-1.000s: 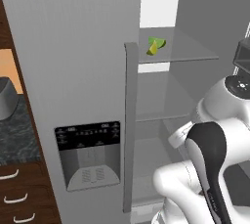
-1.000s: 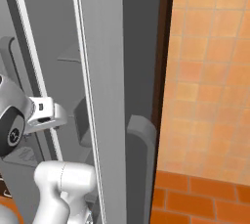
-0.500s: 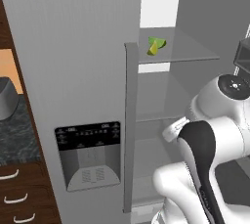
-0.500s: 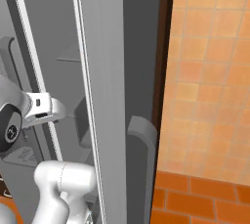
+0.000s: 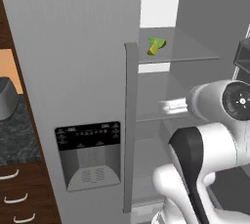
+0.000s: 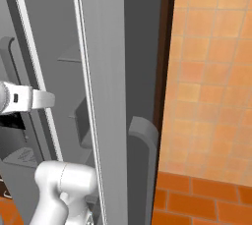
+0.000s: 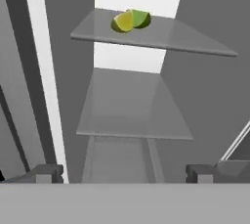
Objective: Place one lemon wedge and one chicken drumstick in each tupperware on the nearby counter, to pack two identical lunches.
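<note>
Fridge shelf holds lemon wedges side-by-side.

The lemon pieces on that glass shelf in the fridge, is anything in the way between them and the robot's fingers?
Nothing visible blocks the way. In the hand view the gripper points into the open fridge with its fingertips apart, and the lemon wedges sit on the upper glass shelf, higher and deeper in. A lower glass shelf lies between, below the straight path.
</note>
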Controlling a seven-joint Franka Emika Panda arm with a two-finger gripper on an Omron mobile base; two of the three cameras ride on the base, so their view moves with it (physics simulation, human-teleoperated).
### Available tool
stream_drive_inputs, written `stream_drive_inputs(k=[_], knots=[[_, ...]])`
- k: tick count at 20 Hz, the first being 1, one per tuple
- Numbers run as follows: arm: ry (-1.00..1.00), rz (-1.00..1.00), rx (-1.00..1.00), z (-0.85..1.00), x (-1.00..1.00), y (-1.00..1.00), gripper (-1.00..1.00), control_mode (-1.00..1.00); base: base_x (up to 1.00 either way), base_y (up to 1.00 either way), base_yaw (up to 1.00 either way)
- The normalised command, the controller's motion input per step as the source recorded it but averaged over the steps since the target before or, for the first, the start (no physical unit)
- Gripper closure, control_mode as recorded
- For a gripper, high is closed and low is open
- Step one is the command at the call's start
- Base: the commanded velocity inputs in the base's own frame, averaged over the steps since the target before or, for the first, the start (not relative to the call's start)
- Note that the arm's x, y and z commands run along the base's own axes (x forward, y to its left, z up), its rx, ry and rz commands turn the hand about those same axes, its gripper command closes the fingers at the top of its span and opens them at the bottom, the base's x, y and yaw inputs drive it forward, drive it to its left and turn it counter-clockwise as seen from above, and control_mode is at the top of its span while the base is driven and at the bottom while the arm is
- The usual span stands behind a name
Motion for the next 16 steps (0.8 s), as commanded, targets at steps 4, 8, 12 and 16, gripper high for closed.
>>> stream_drive_inputs(k=[4, 8, 12, 16], knots=[[-0.12, -0.20, 0.36, 0.77, 0.00, -0.35, -1.00, -1.00, 0.00, 0.00, 0.00], [0.00, -0.03, 0.30, 0.68, 0.22, -0.35, -1.00, -1.00, 0.00, 0.00, 0.00], [0.00, 0.01, 0.14, 0.22, 0.39, -0.08, -1.00, -1.00, 0.00, 0.00, 0.00], [0.11, 0.01, 0.03, 0.01, 0.55, -0.02, -1.00, -1.00, 0.00, 0.00, 0.00]])
